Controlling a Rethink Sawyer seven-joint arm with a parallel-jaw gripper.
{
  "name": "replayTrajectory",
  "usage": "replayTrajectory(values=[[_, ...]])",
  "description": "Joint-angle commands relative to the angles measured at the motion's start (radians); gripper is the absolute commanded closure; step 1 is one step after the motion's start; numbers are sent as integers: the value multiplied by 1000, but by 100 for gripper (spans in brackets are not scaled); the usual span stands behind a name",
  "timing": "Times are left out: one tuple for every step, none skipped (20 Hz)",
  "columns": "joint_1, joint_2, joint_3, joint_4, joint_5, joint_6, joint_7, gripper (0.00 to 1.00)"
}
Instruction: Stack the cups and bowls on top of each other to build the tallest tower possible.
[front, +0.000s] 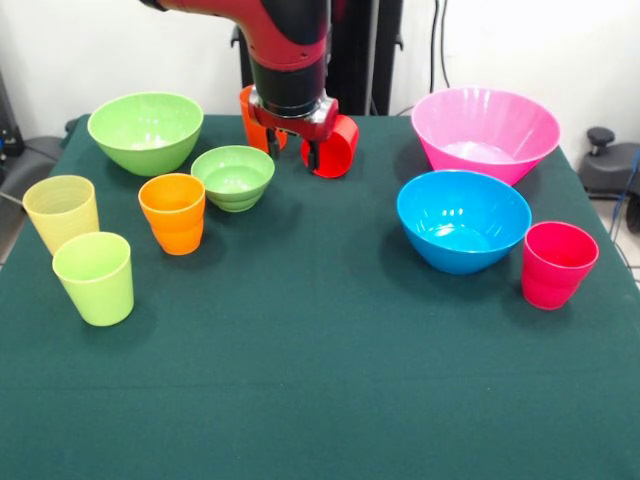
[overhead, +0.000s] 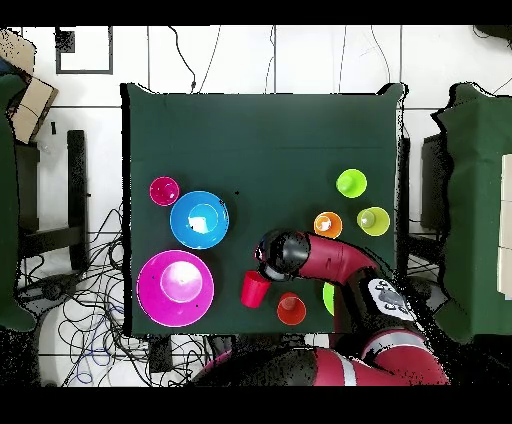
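Gripper (front: 292, 140) low at the table's far edge, between a red plastic cup on its side (front: 338, 147) and an orange plastic cup partly hidden behind the wrist (front: 248, 118); dark fingertips just beside the red cup's rim, spread, not pinched on that rim.

No tower started. Nothing nested, nothing stacked; every piece apart on the green cloth-covered table (front: 300, 380).

In the front view, to the left: large light green plastic bowl (front: 146, 131), small light green bowl (front: 233, 177), second orange cup (front: 173, 212), pale yellow tumbler (front: 62, 211), lime green cup (front: 95, 277). To the right: large pink bowl (front: 485, 133), large blue bowl (front: 463, 219), pinkish-red cup (front: 557, 263) just beside the blue one.

All stacking left to do: probably bowls first as a base, then cups.
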Motion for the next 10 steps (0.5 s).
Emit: replayTrajectory(values=[[8, 13, 107, -88, 51, 117, 39, 0], [9, 13, 107, -89, 53, 119, 39, 0], [10, 12, 106, -93, 56, 126, 40, 0], [11, 11, 106, -97, 59, 133, 41, 0], [13, 9, 105, -100, 62, 140, 42, 0], [13, 8, 105, -101, 63, 145, 42, 0], [13, 4, 105, -94, 64, 142, 44, 0], [12, 3, 107, -92, 66, 144, 44, 0], [12, 2, 107, -89, 67, 141, 45, 0], [12, 1, 108, -87, 68, 141, 45, 0]])
